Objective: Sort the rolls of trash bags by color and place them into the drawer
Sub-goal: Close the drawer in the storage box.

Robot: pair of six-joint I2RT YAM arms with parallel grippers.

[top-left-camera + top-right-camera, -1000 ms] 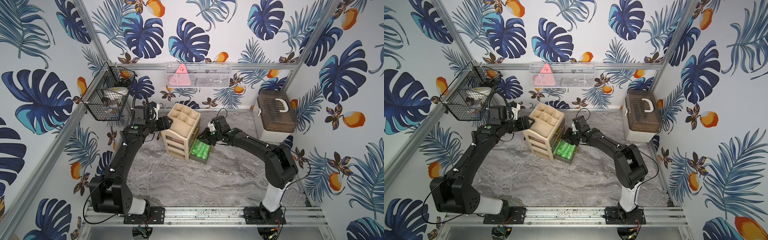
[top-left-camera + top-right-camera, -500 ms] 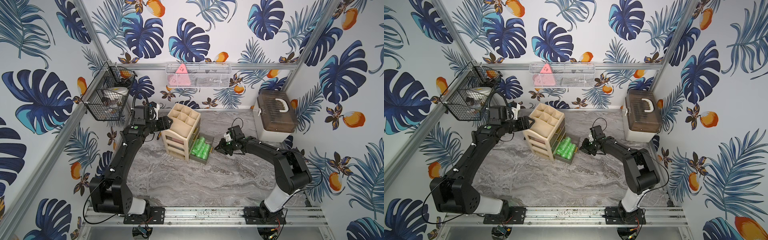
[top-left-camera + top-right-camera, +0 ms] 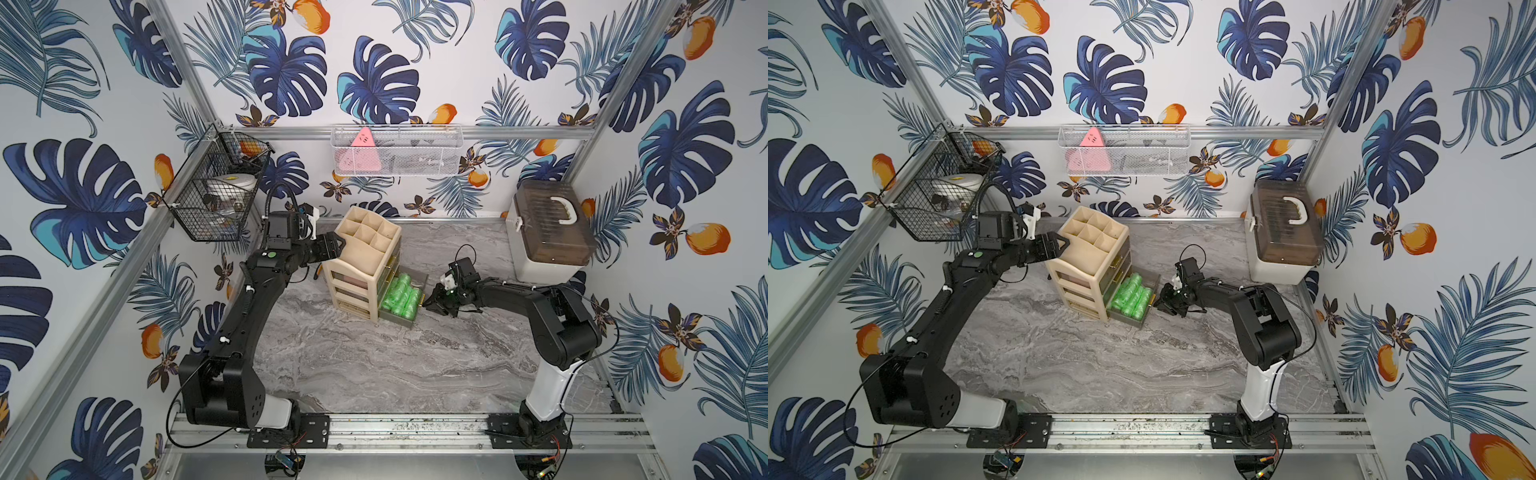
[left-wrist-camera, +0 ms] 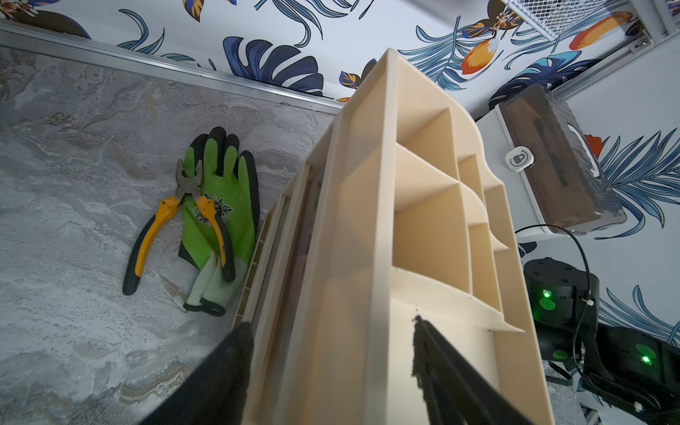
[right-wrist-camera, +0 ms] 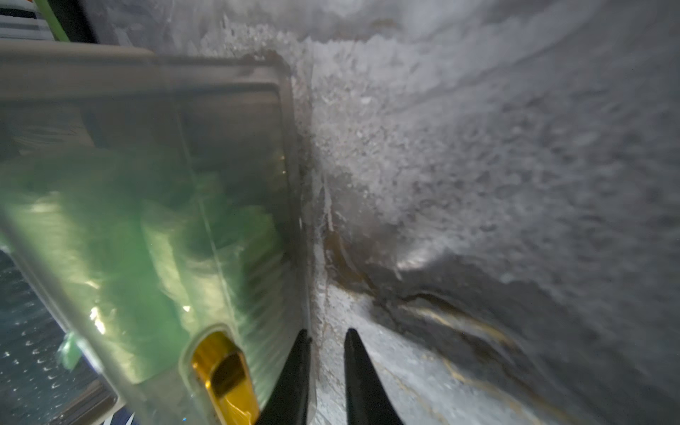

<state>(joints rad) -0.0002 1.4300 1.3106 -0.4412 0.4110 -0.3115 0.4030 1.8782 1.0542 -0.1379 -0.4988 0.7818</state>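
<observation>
Grey marble tabletop (image 3: 415, 365), leaf-print walls (image 3: 457, 50), aluminium frame (image 3: 519, 132); beige organizer (image 3: 362, 253) near back

Both top views look steeply down from high at the front onto the whole marble table (image 3: 374, 365), the left wrist camera peers closely across the drawer organizer (image 4: 423, 228), and the right wrist camera hugs its pulled-out drawer (image 5: 147, 110) at tabletop level.

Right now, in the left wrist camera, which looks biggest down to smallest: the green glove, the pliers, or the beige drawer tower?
1. The beige drawer tower, though it is also nearest the camera.
2. The green glove.
3. The pliers: nearly as long as the glove, but much thinner.
</observation>
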